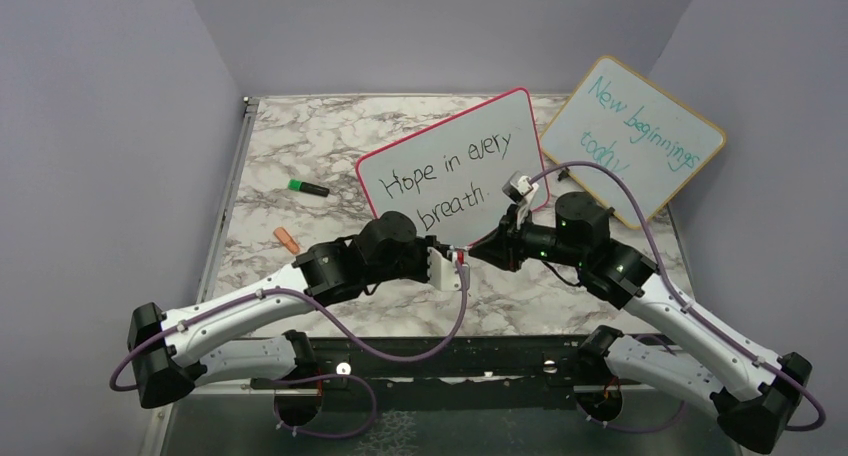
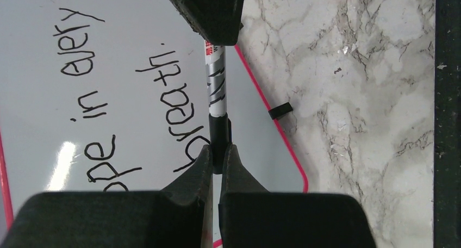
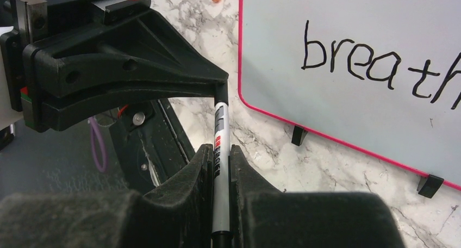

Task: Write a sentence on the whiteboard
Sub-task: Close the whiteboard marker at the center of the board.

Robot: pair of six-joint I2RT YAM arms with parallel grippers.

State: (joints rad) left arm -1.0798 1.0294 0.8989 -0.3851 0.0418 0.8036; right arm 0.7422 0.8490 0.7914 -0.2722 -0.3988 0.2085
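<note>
Two pincers share one marker [image 2: 216, 85]: the left gripper [image 2: 219, 153] is clamped tight on its black end, the right gripper [image 3: 220, 153] closed around the pale barrel. It looks light, rigid and slick, best held mid-barrel. Beyond them the whiteboard [image 1: 520, 116], bearing the sentence [image 1: 450, 176], rests on small black feet and probably slides easily on the glossy marble table [image 1: 300, 136]; purple walls close in around it

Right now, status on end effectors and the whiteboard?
Left end effector shut on marker's black end; right end effector shut on its barrel. "Hope in every breath" sentence on whiteboard. Green pen, orange bit off to the side.
</note>
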